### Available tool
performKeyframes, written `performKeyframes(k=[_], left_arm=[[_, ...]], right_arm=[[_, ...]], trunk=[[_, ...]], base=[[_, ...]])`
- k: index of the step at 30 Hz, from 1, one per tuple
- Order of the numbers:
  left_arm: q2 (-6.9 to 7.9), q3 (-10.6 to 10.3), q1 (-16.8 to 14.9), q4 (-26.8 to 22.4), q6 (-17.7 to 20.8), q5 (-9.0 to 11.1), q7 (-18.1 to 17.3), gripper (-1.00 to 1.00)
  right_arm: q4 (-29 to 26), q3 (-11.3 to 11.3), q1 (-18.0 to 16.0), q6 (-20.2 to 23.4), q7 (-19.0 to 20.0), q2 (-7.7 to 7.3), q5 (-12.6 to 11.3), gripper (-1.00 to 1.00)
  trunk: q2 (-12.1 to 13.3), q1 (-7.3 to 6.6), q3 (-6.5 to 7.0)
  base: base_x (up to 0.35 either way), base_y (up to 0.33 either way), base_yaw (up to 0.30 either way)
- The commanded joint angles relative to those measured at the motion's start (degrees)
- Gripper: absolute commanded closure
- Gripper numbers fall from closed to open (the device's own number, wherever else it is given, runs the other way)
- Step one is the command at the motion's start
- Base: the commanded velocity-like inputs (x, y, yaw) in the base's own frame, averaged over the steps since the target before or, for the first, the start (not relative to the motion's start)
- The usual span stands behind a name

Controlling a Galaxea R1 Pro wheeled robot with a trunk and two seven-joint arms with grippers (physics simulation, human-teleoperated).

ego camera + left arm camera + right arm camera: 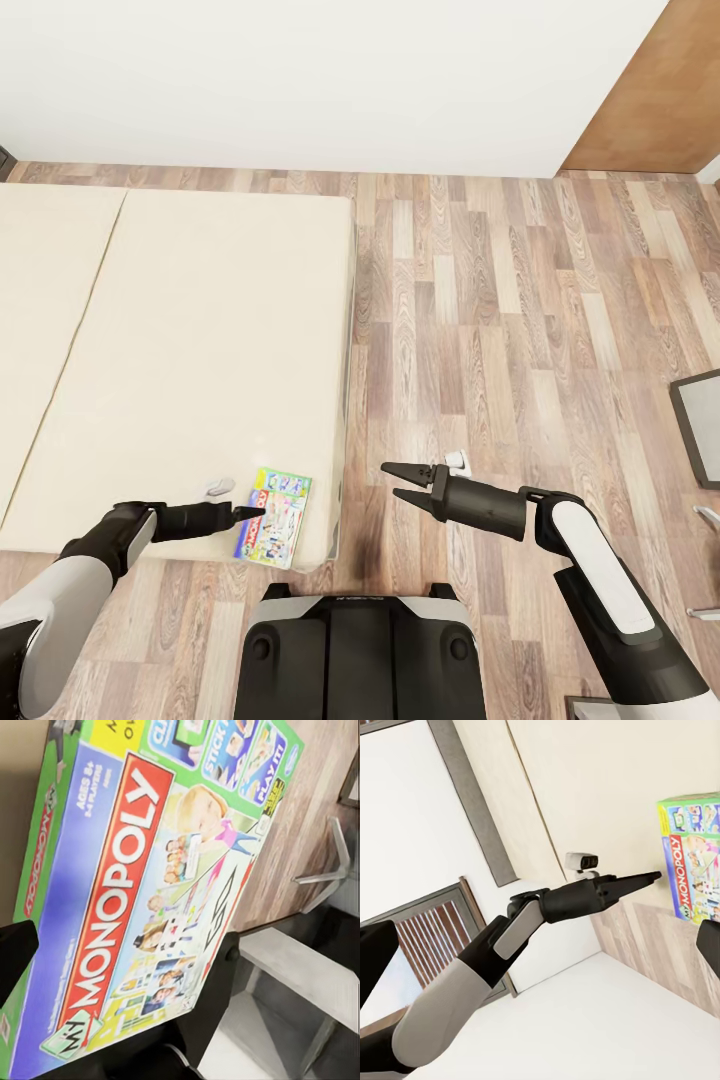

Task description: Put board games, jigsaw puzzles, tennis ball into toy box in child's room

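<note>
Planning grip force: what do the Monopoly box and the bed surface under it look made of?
Monopoly box: seemingly printed cardboard with a slightly glossy face, sharp flat edges. Bed: matte beige, probably fabric-covered mattress, with one seam; the render leaves texture unclear.

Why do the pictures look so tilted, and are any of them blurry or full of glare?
Head view: even, soft light, no glare, faint shadow beside the beige bed. Left wrist view: colourful Monopoly board game box looms slanted, print readable, dark fingers softly blurred. Right wrist view: room appears rotated, box sharp.
</note>
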Motion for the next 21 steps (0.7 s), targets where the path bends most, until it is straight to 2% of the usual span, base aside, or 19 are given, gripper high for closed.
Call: performKeyframes(k=[1,21], left_arm=[[-0.04,0.49,-0.02,-0.05,0.39,-0.58,-0.43,-1.00],[-0.11,0.60,-0.02,-0.05,0.40,-0.50,-0.70,-1.00]], right_arm=[[-0.03,0.04,-0.03,0.09,-0.12,-0.05,-0.14,-1.00],[0.02,0.08,-0.03,0.09,-0.31,0.10,-0.07,-1.00]], trunk=[[-0.09,0.03,-0.06],[-0.09,0.03,-0.06]], base=[[0.000,0.000,0.000],[0.000,0.000,0.000]])
